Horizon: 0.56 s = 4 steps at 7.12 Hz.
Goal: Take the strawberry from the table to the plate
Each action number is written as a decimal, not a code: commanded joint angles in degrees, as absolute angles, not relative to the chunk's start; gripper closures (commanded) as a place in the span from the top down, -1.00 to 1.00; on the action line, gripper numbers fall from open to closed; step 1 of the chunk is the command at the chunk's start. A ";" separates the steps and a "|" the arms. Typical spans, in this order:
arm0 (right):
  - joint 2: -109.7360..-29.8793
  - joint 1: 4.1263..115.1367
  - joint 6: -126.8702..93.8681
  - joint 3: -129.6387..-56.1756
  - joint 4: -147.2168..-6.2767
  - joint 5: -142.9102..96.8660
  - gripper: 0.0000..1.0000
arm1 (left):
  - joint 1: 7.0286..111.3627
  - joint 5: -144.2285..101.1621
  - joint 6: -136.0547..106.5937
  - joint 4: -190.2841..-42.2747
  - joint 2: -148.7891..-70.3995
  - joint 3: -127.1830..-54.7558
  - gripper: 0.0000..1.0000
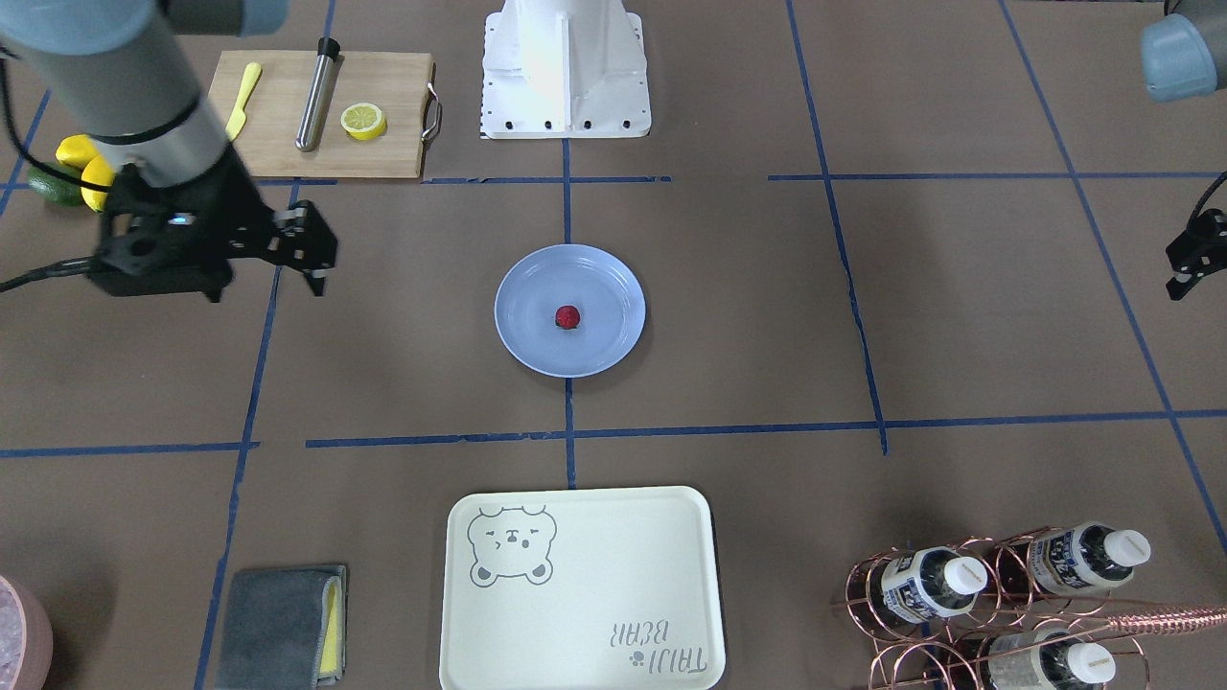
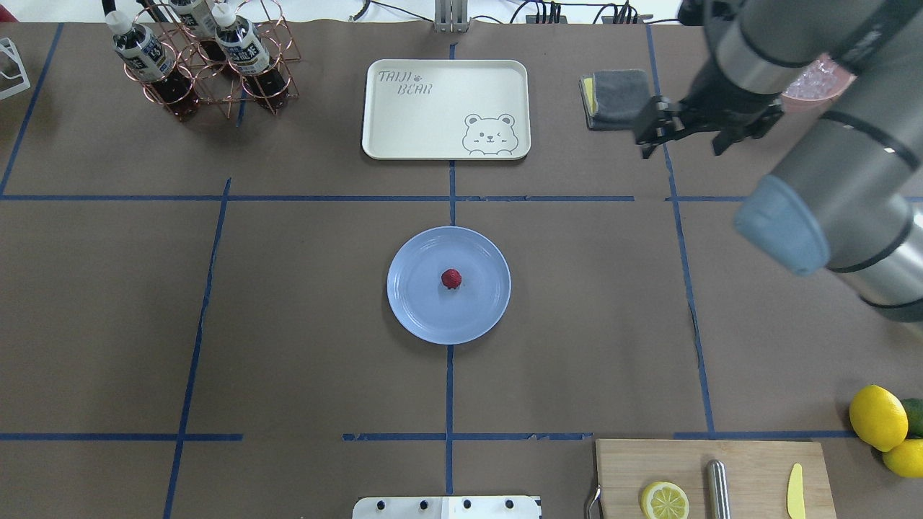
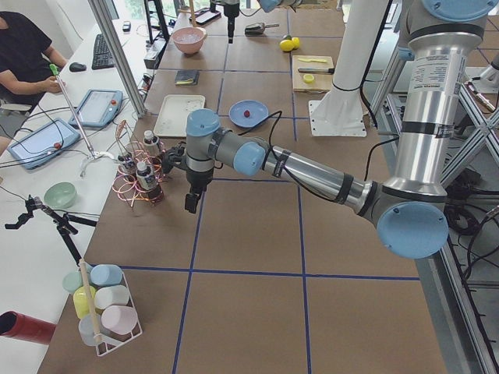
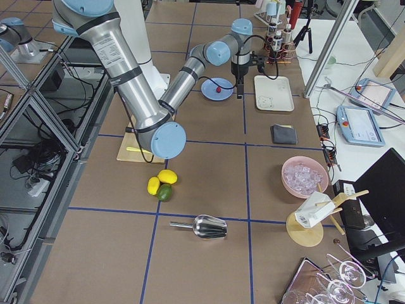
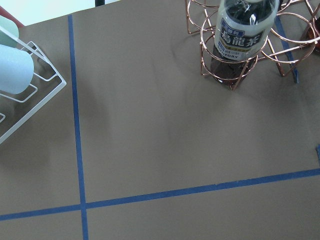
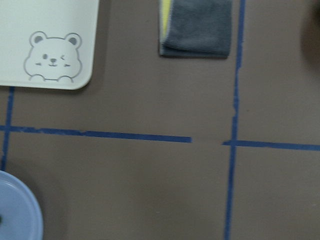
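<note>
A small dark-red strawberry (image 1: 567, 317) (image 2: 451, 278) lies near the middle of the pale blue plate (image 1: 522, 278) (image 2: 414, 310), which sits at the centre of the brown taped table (image 1: 767, 307). My right gripper (image 1: 266, 287) (image 2: 682, 150) hangs above the table well off to the plate's side, toward the grey cloth. Its fingers are spread open and hold nothing. Only a black part of my left gripper (image 1: 1189, 257) (image 3: 190, 204) shows at the frame edge, near the bottle rack. It is open.
A cream bear-print tray (image 1: 575, 585) lies beyond the plate, with a folded grey cloth (image 1: 283, 623) and a copper rack of bottles (image 1: 1007, 594) at either side. A cutting board (image 1: 326, 115) carries a lemon half, a metal rod and a yellow knife. Whole lemons (image 2: 880, 418) lie nearby.
</note>
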State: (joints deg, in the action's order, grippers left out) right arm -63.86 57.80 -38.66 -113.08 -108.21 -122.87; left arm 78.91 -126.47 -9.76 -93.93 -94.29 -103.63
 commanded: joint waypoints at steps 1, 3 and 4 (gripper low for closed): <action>-79.21 70.78 -13.83 -113.74 -108.20 -129.34 1.00 | 85.40 -130.42 0.40 -93.08 -93.17 -98.11 1.00; -86.98 82.91 6.49 -108.05 -108.02 -134.98 1.00 | 87.10 -130.60 4.83 -92.55 -89.41 -97.30 1.00; -88.75 86.27 11.55 -104.36 -107.93 -135.26 1.00 | 87.10 -130.69 6.84 -93.16 -86.69 -95.99 1.00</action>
State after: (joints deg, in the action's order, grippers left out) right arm -85.50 80.80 2.58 -108.62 -108.04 -133.89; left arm 86.73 -130.51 4.39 -92.70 -89.71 -97.22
